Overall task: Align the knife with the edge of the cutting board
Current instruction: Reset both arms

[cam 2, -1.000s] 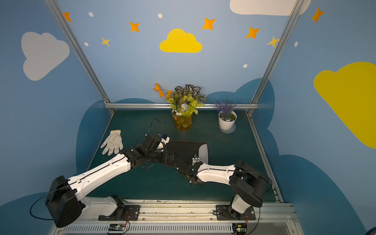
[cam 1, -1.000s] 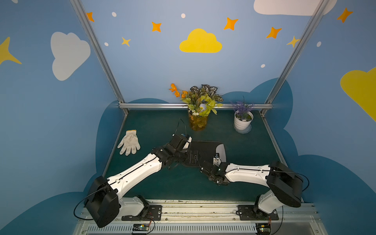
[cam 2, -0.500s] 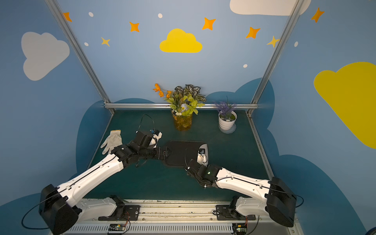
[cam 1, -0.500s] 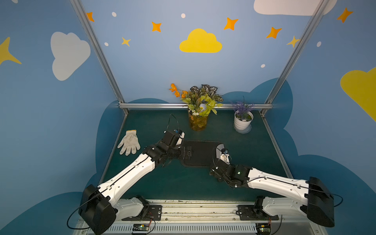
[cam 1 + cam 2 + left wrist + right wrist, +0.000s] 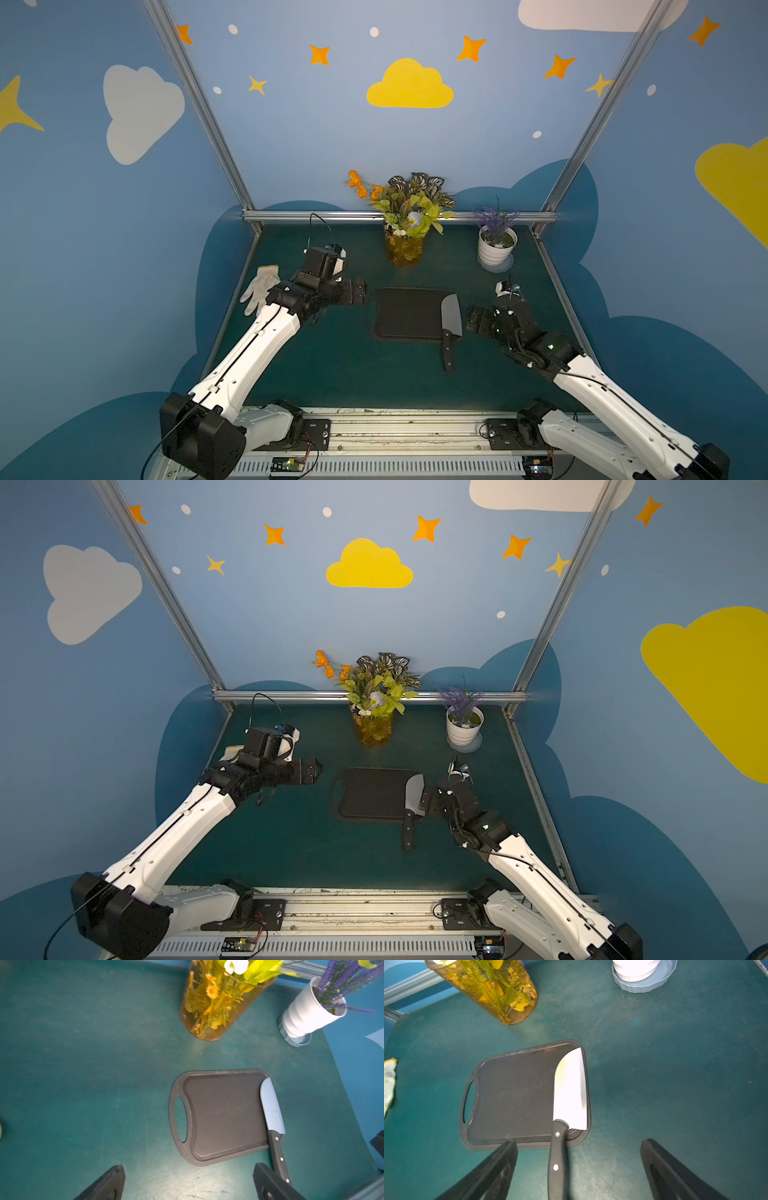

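1. In both top views the knife (image 5: 450, 320) lies flat along the short edge of the cutting board (image 5: 370, 793) opposite its handle slot. The blade is on the board and the black handle overhangs the near rim onto the tabletop (image 5: 353, 374). Its long axis runs near-to-far, parallel with that edge. The right tool (image 5: 478, 322) hangs just beside the blade, on its right, apart from it, spread wide and empty. The left tool (image 5: 355, 291) sits beyond the slot end, well apart from the knife, so the right arm is nearer.

2. In the left wrist view the left tool (image 5: 188, 1169) is spread with nothing between its fingers (image 5: 270, 1186). The board lies ahead, slot end on the left, with the knife (image 5: 272, 1118) along its right side.

3. In the right wrist view the right tool (image 5: 579, 1144) gapes and grips nothing. The knife handle points back between the fingers (image 5: 500, 1163), closer to one of them, and the bright blade hugs the rim. The alignment looks done. Any retreat should pull straight back along the handle's line, since a sideways sweep could knock it askew.
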